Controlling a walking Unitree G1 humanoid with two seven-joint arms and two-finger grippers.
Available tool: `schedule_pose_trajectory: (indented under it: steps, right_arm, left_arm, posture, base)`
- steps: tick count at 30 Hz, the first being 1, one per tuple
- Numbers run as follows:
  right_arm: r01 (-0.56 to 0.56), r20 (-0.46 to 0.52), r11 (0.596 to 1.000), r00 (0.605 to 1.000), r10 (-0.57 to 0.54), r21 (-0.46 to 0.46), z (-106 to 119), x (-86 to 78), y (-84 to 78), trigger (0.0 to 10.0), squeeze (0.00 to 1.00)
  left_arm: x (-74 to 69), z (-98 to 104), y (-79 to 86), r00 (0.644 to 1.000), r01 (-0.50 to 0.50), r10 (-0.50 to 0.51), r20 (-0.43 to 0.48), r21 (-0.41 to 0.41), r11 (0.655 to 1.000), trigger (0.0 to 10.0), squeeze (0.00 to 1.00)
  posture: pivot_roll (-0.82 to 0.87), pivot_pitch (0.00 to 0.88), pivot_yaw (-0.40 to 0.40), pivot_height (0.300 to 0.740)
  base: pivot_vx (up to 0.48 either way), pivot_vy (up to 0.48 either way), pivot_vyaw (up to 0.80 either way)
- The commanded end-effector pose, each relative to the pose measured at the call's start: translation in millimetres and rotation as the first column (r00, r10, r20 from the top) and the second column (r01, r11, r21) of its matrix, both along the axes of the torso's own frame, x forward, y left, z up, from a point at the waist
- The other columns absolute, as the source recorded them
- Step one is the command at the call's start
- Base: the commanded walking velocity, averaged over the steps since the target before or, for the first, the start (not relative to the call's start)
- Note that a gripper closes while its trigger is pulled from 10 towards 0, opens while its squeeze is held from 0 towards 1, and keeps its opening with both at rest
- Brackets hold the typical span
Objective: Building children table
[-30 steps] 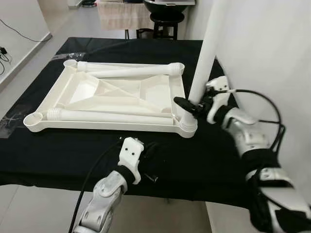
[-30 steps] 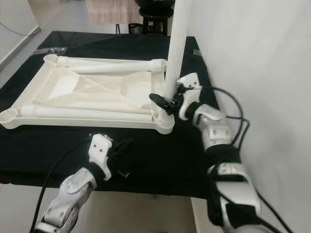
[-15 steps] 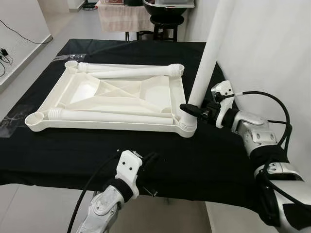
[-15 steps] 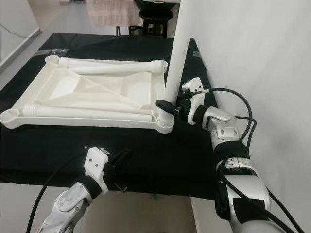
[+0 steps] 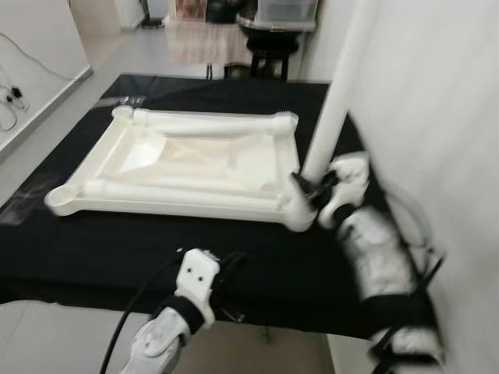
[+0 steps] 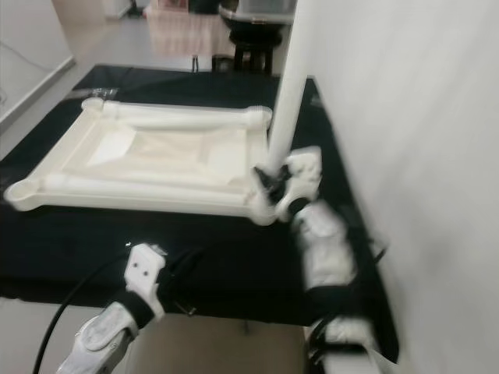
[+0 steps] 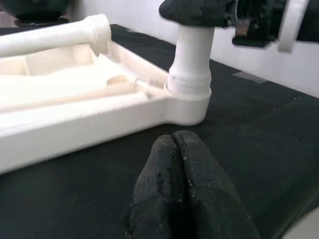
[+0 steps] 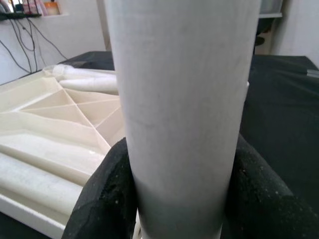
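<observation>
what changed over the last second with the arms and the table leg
The right gripper stayed clamped on the upright leg at the tabletop's near right corner socket, but its forearm swung round, now reaching up from below rather than in from the right. The left gripper, shut and empty, drew back a little toward the near edge of the black table. The camera shifted too. Tabletop and loose legs stayed put.

A black cloth (image 5: 101, 249) covers the work surface, with a white wall (image 5: 437, 117) close on the right, pale floor (image 5: 86, 93) on the left, and a dark stool (image 5: 269, 54) beyond.
</observation>
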State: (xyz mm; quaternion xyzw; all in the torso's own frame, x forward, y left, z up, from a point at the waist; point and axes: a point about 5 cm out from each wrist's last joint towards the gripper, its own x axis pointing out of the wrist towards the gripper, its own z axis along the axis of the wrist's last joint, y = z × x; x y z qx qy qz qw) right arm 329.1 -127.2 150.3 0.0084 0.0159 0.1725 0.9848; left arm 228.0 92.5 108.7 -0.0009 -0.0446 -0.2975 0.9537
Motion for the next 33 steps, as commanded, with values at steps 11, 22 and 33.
schedule_pose_trajectory:
  steps: [11,22,33]
  right_arm:
    - [-0.132,-0.124,0.99,0.984,0.125,-0.054,-18.4,18.6,-3.5,10.0,1.0]
    - [-0.398,0.005,0.916,0.917,0.399,-0.042,29.6,33.3,-40.5,10.0,0.0]
    - [-0.587,-0.02,0.809,0.81,0.586,-0.023,44.5,43.4,-47.1,0.0,0.0]
  left_arm:
    - [1.9,0.0,-1.3,1.0,-0.008,0.008,0.001,-0.038,0.999,10.0,0.0]
    - [5.1,-2.0,-5.2,1.0,0.001,-0.002,-0.009,-0.055,0.999,10.0,0.0]
    - [6.4,-1.9,-6.4,1.0,0.001,-0.001,-0.006,-0.057,0.998,10.0,0.0]
  posture:
    - [0.06,0.087,-0.027,0.74]
    - [0.07,0.054,-0.045,0.74]
    - [0.07,0.057,-0.047,0.74]
  base:
    - [0.0,0.0,0.0]
    - [0.0,0.0,0.0]
    - [0.0,0.0,0.0]
